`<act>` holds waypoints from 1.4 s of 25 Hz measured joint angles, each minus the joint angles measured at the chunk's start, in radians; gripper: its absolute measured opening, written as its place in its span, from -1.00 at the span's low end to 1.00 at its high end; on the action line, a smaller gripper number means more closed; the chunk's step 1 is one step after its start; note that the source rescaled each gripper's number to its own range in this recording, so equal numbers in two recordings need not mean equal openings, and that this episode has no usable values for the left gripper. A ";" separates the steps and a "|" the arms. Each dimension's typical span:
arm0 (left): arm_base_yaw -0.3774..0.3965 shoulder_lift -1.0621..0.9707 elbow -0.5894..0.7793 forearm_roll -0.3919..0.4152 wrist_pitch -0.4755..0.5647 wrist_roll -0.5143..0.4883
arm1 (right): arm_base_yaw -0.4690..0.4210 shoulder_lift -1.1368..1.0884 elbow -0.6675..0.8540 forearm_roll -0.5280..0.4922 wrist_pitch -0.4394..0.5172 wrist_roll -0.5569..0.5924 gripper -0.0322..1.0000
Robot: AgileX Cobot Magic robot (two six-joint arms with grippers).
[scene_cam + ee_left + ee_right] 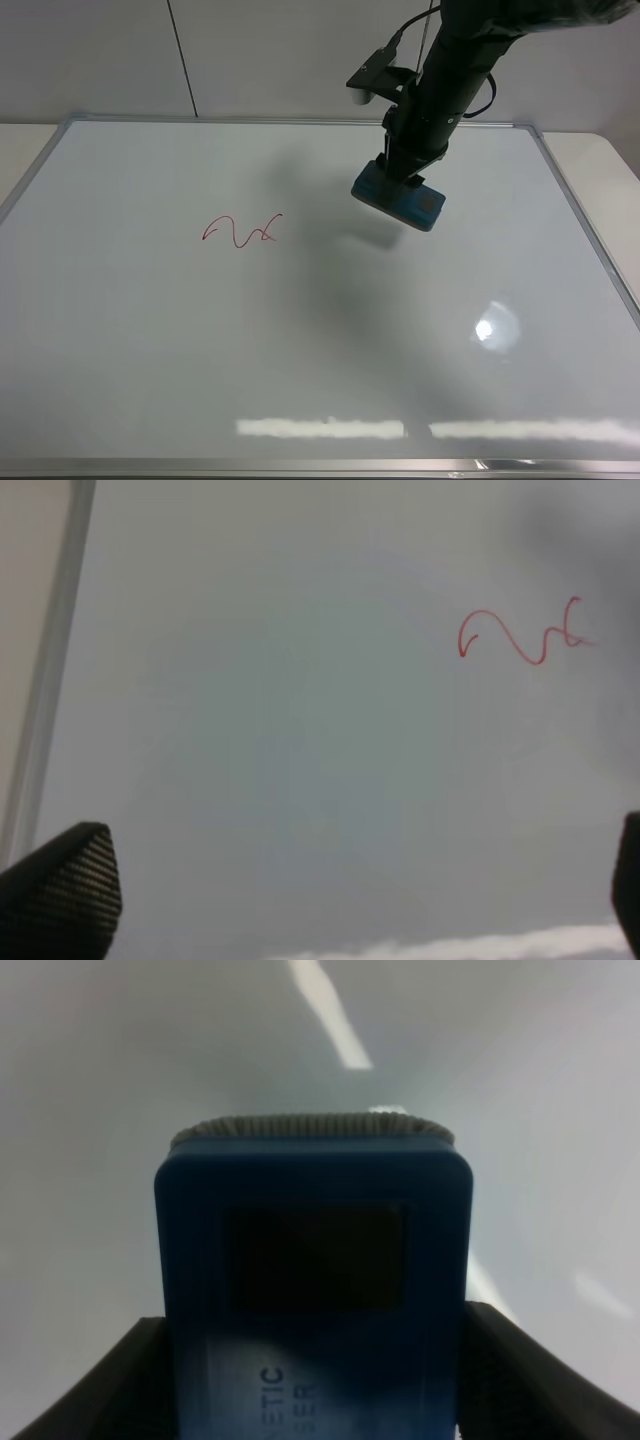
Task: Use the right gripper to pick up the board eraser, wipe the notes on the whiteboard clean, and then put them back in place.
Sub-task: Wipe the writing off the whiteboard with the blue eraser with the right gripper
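My right gripper (400, 178) is shut on the teal-blue board eraser (398, 196) and holds it above the upper middle of the whiteboard (320, 340), its shadow on the board below. In the right wrist view the eraser (315, 1280) fills the middle, clamped between the two black fingers (90, 1385), one dark pad showing. The red notes (242, 230), a wavy line with a loop, lie on the board to the left of the eraser, untouched. They also show in the left wrist view (522, 635). My left gripper (360, 890) is open over bare board, its fingertips (65, 885) wide apart.
The whiteboard's silver frame (300, 120) runs along the back and sides; the left edge shows in the left wrist view (45, 670). A white table surface (610, 170) lies beyond the right frame. Light glare (495, 328) sits on the board's lower right.
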 joint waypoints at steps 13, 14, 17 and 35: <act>0.000 0.000 0.000 0.000 0.000 0.000 | 0.120 0.132 -0.225 0.020 0.138 0.025 -0.88; 0.000 0.000 0.000 0.000 0.000 0.000 | 0.125 0.146 -0.245 0.020 0.148 0.027 -0.88; 0.000 0.000 0.000 0.000 0.000 0.000 | 0.139 0.180 -0.284 0.019 0.162 0.036 -0.88; 0.000 0.000 0.000 0.000 0.000 0.000 | 0.236 0.409 -0.583 -0.028 0.206 0.098 -0.88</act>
